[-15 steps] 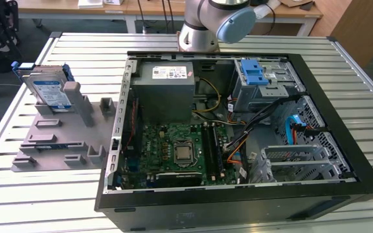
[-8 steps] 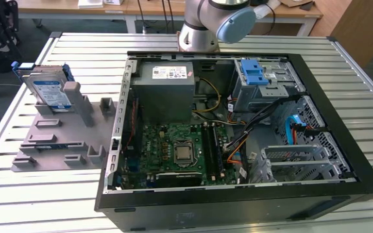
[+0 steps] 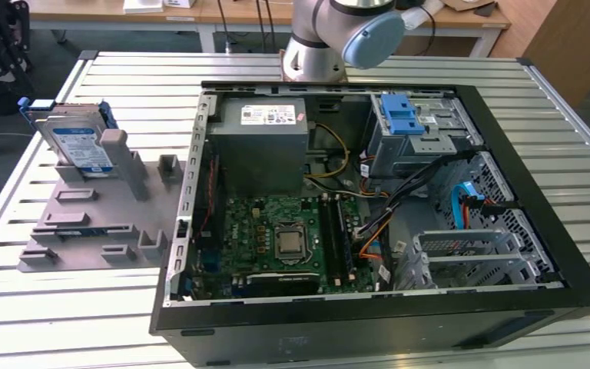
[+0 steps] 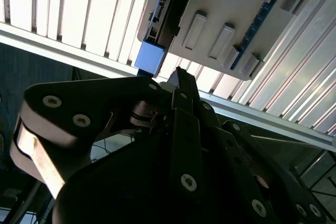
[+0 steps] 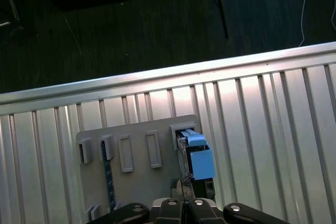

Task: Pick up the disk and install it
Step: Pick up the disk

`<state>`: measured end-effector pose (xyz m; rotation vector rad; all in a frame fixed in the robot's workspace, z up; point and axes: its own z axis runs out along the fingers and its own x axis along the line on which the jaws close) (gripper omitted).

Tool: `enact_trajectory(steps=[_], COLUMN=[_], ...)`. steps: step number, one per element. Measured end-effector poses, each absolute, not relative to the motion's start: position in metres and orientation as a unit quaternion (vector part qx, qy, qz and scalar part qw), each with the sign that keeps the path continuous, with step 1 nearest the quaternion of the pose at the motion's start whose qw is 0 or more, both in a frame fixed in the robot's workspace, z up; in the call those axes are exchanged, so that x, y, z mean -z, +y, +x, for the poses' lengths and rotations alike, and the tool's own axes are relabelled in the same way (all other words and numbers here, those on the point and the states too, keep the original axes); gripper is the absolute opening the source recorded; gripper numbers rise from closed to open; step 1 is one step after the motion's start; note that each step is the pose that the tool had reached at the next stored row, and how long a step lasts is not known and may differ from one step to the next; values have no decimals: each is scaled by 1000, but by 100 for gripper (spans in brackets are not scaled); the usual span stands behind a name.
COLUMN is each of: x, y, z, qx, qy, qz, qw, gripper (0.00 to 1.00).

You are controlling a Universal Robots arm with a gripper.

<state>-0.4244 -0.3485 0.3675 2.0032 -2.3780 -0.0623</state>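
One disk [image 3: 77, 142] to deal with, and it's not in the machine: it stands on edge in a slot of the grey holder plate [image 3: 90, 223], out on the slatted table [image 3: 479, 69] to the exterior view's left of the open computer case [image 3: 571, 300]. In the first wrist view the gripper [image 5: 178, 186] hangs over that holder, looking down on the drive's top edge and its blue carrier frame [image 5: 201, 163], clear of it and not touching. As far as I can make out in both wrist views, the fingers [image 4: 184, 124] are pressed together with nothing between them, so it's empty-handed. Handling-wise, I'd guess the drive is stiff and heavy for its size, with metal faces that are probably slick, and it won't like a knock or a drop. Since the flat faces stick up above the slot, I'd say the sensible hold is across the two broad faces near the top edge, around the middle so it doesn't swing, rather than on the blue plastic, which looks like it could flex. The blue-latched drive cage [image 3: 418, 131] inside the case is well apart from the disk.
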Motion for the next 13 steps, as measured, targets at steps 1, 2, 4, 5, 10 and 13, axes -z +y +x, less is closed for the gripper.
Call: enact_trajectory(steps=[1, 2, 4, 5, 10, 13], x=[-368, -368, -368, -368, -368, -368], y=[-349, -349, -349, -349, -349, -349], z=[-424, -424, -424, -424, -424, -424], qx=[20, 20, 20, 20, 20, 20], qy=[-765, -765, -765, -765, -765, -765], qz=[644, 644, 644, 644, 643, 643], qw=[16, 16, 16, 16, 16, 16], gripper=[11, 11, 11, 11, 23, 35])
